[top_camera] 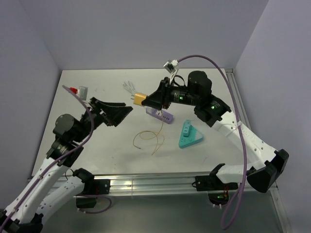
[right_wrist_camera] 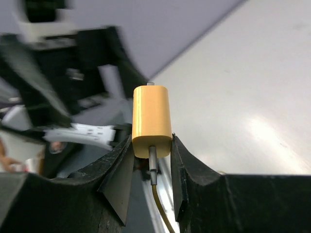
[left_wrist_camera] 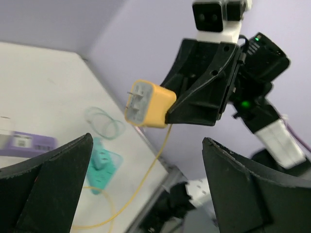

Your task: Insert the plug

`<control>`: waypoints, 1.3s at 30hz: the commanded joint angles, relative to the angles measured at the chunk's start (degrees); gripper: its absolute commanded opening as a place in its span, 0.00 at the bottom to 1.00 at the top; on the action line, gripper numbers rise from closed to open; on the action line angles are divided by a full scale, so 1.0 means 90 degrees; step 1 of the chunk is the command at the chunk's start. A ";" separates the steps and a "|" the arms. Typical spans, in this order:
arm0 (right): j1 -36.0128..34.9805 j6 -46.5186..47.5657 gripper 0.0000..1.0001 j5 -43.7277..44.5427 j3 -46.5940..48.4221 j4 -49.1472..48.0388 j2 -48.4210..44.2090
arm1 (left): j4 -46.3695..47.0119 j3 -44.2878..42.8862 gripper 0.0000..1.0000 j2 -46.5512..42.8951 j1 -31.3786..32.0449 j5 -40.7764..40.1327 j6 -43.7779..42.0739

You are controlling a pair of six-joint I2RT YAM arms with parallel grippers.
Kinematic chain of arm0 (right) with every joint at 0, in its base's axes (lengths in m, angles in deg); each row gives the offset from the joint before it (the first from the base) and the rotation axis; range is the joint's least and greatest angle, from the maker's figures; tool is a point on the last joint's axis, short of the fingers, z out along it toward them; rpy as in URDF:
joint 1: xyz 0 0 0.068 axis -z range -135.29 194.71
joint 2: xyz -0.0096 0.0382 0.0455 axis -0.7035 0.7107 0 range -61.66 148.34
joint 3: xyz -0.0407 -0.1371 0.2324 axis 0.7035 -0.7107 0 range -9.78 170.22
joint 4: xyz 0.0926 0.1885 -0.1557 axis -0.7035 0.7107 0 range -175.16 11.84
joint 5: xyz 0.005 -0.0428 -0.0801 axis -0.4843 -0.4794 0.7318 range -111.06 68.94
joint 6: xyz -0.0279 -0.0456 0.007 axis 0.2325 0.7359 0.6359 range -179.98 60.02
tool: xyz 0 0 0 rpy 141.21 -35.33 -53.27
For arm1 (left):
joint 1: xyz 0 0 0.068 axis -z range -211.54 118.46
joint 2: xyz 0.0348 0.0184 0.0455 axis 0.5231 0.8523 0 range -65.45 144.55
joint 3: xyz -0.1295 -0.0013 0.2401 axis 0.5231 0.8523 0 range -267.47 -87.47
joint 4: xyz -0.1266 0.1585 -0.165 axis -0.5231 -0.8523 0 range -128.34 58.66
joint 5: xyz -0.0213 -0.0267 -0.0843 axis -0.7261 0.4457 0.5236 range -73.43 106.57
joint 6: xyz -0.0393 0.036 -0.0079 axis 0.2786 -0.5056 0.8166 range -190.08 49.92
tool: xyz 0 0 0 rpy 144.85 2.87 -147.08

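The yellow-tan plug [top_camera: 140,99] is held in the air by my right gripper [top_camera: 147,101], which is shut on its rear end. In the right wrist view the plug [right_wrist_camera: 151,120] stands between the fingers of the right gripper [right_wrist_camera: 151,145], cable end toward the camera. In the left wrist view the plug [left_wrist_camera: 147,104] shows its two prongs pointing toward my left gripper [left_wrist_camera: 146,194]. The left gripper [top_camera: 127,110] is open and empty, just left of the plug. The thin yellow cable [top_camera: 148,140] hangs down and loops on the table. The purple power strip [top_camera: 161,115] lies under the right gripper.
A teal triangular power strip [top_camera: 189,136] lies right of the cable loop and also shows in the left wrist view [left_wrist_camera: 99,162]. A clear coiled cable [top_camera: 129,87] lies behind the plug. A small red and grey object [top_camera: 77,90] sits at the far left.
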 commanded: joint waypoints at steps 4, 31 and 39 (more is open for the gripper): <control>0.0196 0.1901 0.00 0.1895 0.1253 0.3388 0.0534 | -0.2046 -0.0540 1.00 -0.1270 0.0000 -0.2613 -0.1235; 0.0137 0.4928 0.00 0.5572 0.4068 0.5813 0.5008 | -0.2349 -0.0394 0.99 -0.1428 0.0214 -0.2965 -0.1910; 0.0147 0.5290 0.00 0.5533 0.4166 0.6096 0.5379 | -0.2184 -0.0228 0.99 -0.1369 0.0214 -0.2926 -0.1842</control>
